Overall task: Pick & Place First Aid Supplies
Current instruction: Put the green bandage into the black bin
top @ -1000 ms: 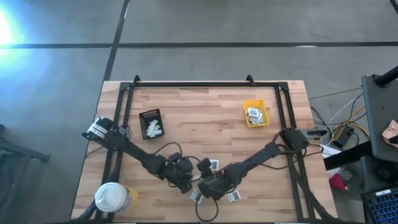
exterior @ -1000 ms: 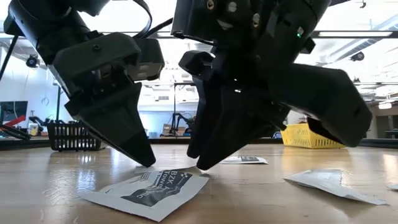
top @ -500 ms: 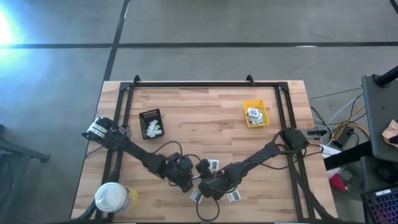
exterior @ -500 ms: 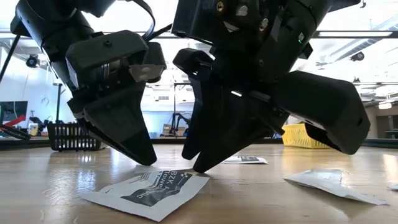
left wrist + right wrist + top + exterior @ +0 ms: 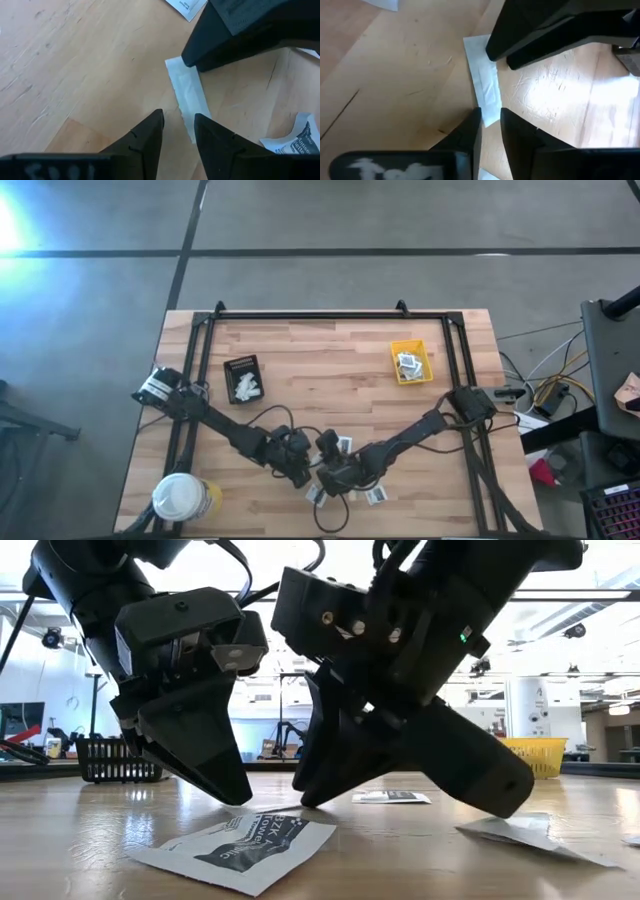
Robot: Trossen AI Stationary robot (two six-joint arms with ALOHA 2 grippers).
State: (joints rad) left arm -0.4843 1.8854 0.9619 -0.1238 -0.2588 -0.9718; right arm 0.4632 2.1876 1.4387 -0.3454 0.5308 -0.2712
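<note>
Packets of first aid supplies lie on the wooden counter (image 5: 330, 370), mostly at its near middle, where both arms meet. Going from left: a round yellow tub (image 5: 183, 498) stands at the near left corner and a black tray (image 5: 243, 378) with white pieces lies farther back. The left gripper (image 5: 177, 131) hovers low with its jaws a little apart and nothing between them, one end of a narrow white strip (image 5: 189, 98) just before them. The right gripper (image 5: 490, 125) comes from the opposite side, jaws narrowly apart around the strip's other end; I cannot tell if they pinch it. The strip looks thin, light and limp, so probably an edge grip suits. A yellow bin (image 5: 411, 362) sits far right.
</note>
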